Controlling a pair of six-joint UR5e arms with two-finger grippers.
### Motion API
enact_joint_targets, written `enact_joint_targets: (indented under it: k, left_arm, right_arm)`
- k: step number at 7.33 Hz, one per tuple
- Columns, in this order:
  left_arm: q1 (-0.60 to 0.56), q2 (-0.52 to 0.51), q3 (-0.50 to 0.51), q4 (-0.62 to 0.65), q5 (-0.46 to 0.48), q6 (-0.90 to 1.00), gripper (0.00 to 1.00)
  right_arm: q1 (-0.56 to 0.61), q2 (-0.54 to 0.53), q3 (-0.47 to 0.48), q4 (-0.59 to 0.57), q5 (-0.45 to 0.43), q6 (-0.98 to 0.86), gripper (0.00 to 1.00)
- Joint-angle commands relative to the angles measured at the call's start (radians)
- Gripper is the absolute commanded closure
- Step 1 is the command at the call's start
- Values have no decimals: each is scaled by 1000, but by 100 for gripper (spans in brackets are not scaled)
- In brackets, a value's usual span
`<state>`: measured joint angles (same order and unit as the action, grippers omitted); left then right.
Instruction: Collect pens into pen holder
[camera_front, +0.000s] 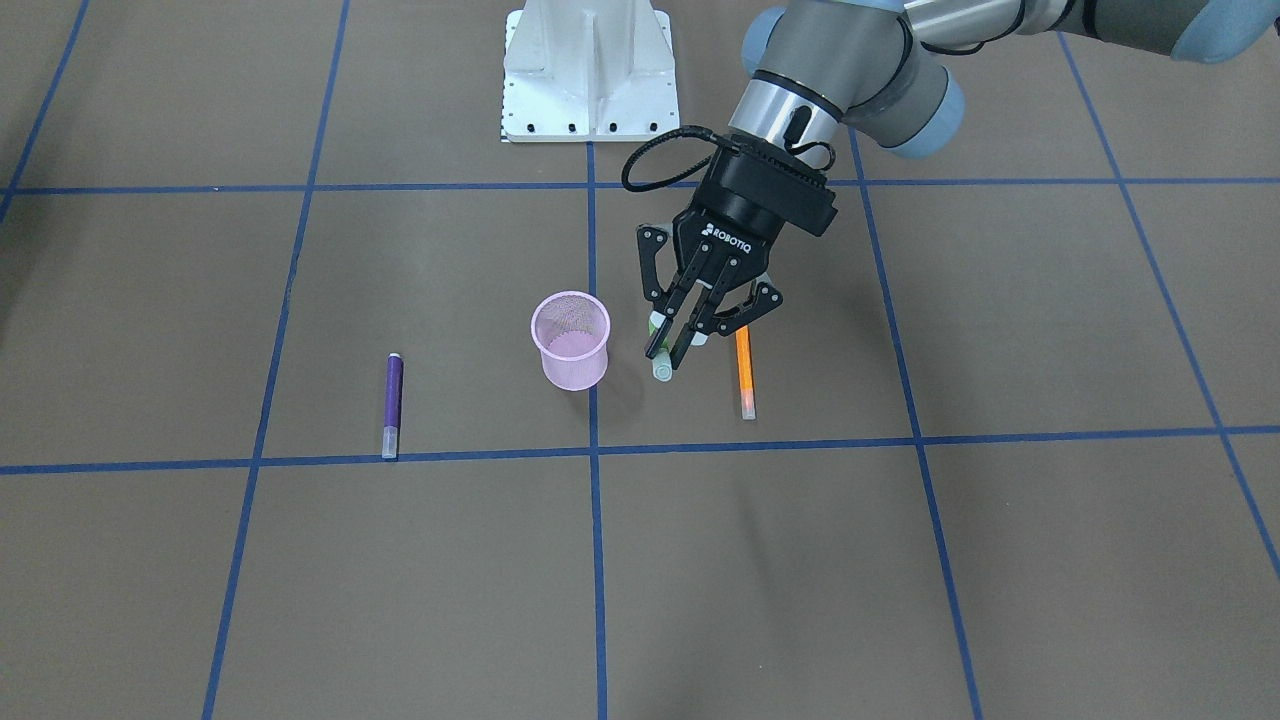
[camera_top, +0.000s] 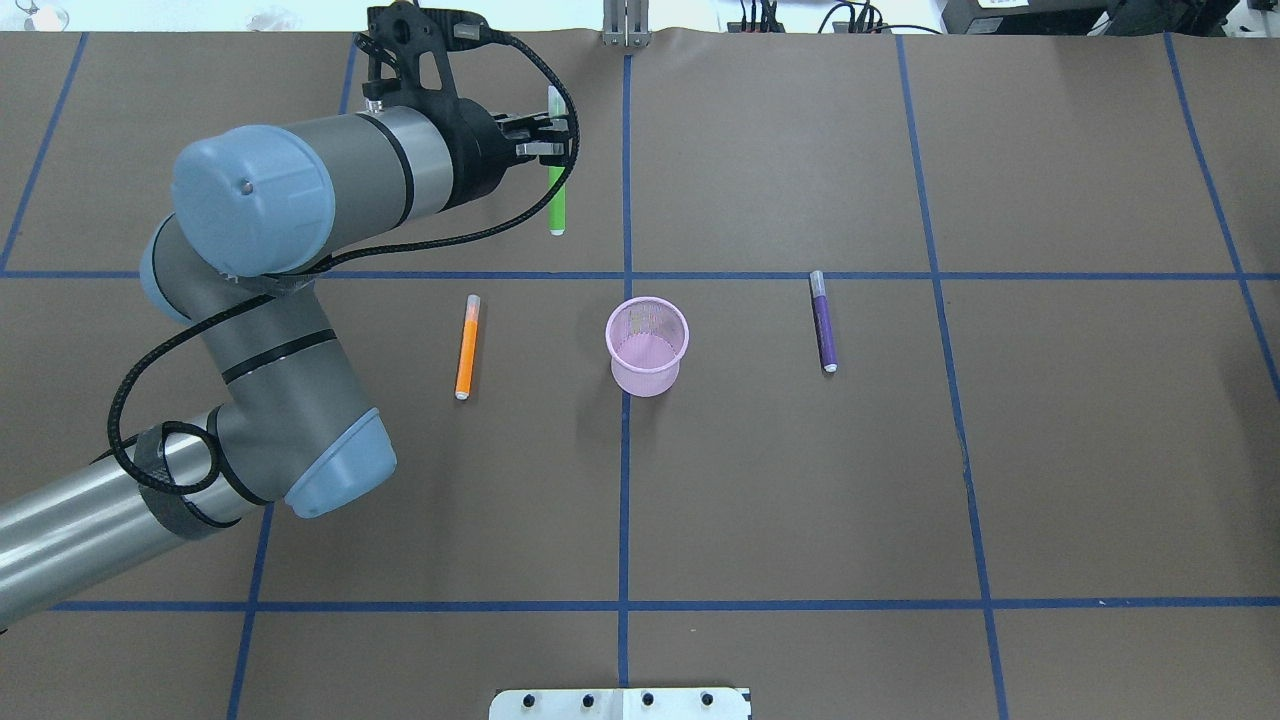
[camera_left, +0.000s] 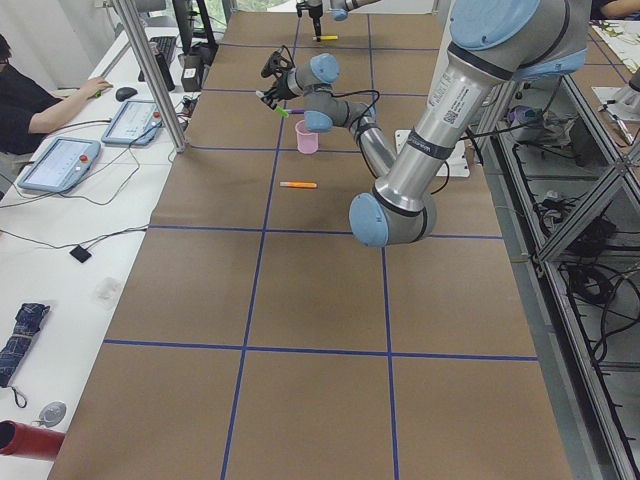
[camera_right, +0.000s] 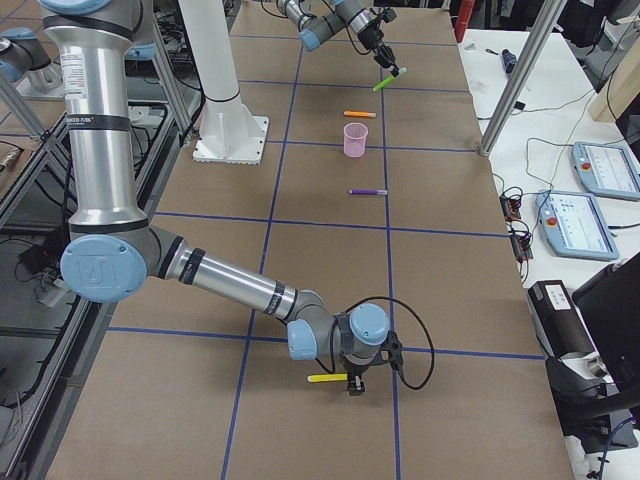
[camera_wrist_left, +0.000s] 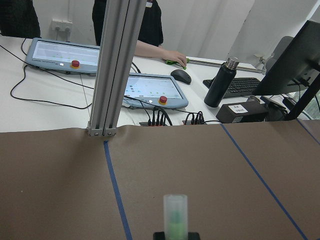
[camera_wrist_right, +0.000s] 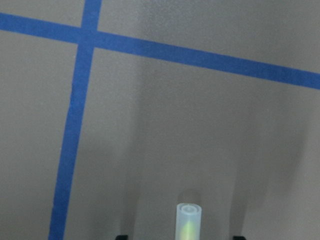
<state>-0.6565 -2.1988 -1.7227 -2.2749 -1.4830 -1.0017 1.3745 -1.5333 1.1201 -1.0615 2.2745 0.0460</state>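
My left gripper (camera_front: 672, 355) (camera_top: 552, 140) is shut on the green pen (camera_front: 661, 368) (camera_top: 557, 205) and holds it above the table, cap end forward in the left wrist view (camera_wrist_left: 175, 212). The pink mesh pen holder (camera_front: 571, 340) (camera_top: 647, 345) stands upright and looks empty, close beside that gripper. The orange pen (camera_front: 744, 375) (camera_top: 466, 347) and the purple pen (camera_front: 393, 405) (camera_top: 824, 322) lie flat on either side of it. My right gripper (camera_right: 350, 385) is low at the table's far right end, by a yellow-green stick (camera_right: 325, 378) (camera_wrist_right: 189, 220). It is open.
Blue tape lines grid the brown table. The white robot base (camera_front: 588, 70) (camera_top: 620, 703) sits at the table's robot-side edge. An aluminium post (camera_wrist_left: 112, 65) stands at the far edge, with tablets, cables and a bottle (camera_wrist_left: 219, 82) on the desk behind it.
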Motion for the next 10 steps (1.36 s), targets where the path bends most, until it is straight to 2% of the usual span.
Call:
enact_joint_targets:
  k: [1,2,4,7,10]
  left_arm:
    - [0,2,0,0,1,0,100]
    - [0,2,0,0,0,0,100]
    - [0,4,2,2,0,0,100]
    - [0,4,3,2,0,0,100]
    - [0,-1,15,2,0,2,100]
  right_arm:
    - [0,-1,-2,0,-3,0,47]
    - [0,-1,0,0,-3,0,53]
    - [0,-4,-2,0,-4,0,55]
    - [0,-5,-2,-2,-4,0,100]
    - [3,1,16,-2,0,15,100]
